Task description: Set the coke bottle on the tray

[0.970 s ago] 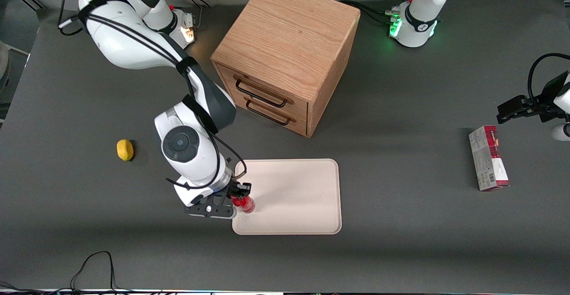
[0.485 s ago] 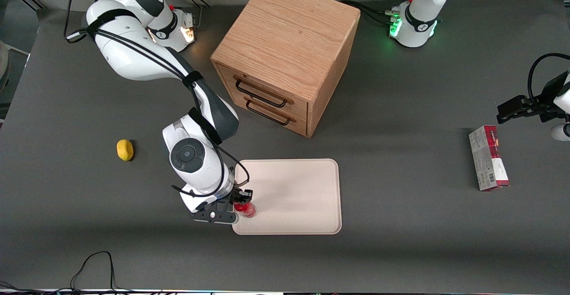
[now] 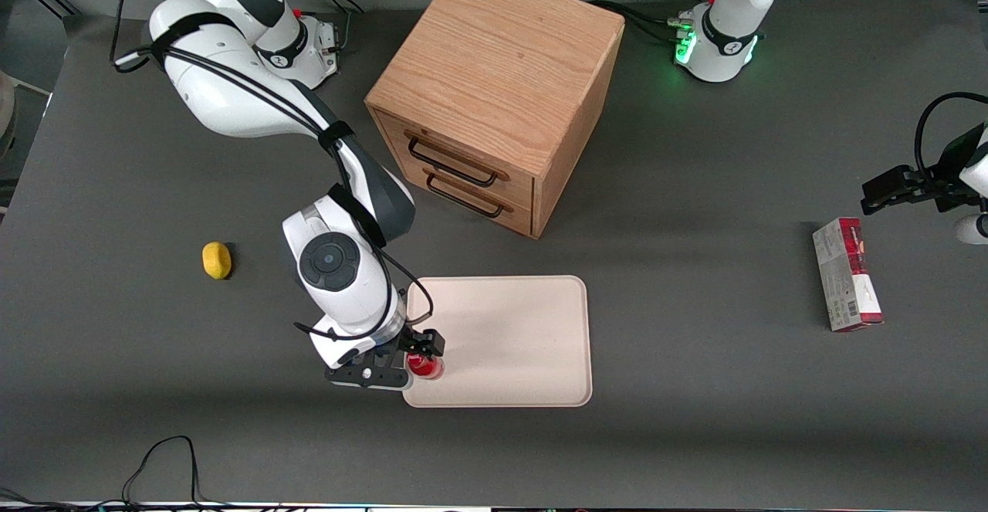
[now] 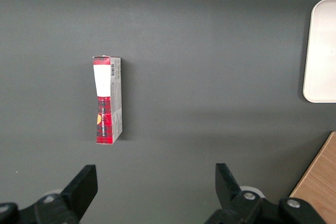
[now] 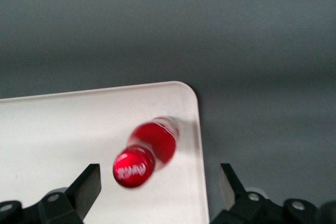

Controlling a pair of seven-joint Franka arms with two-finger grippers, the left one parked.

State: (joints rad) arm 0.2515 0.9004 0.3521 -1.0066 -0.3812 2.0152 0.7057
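**Bottle stands on tray corner, tool spread above it**

We see the coke bottle (image 5: 146,153) upright on the tray (image 3: 509,342), directly beneath our tool (image 3: 423,354), which hangs over the tray corner nearest the working arm and the front camera. In the right wrist view the tool's two fingers (image 5: 86,184) stand wide, well apart from the red cap on either side, touching nothing. We judge the bottle is set here because this corner is within easy reach for the arm; it sits just inside the low rim, so the placement looks done, though close to the edge. The spread fingers leave room to lift straight up without brushing the cap. The wooden drawer cabinet (image 3: 494,95), lemon (image 3: 217,259) and carton (image 3: 847,274) lie well apart from the tool on the table (image 3: 695,419).
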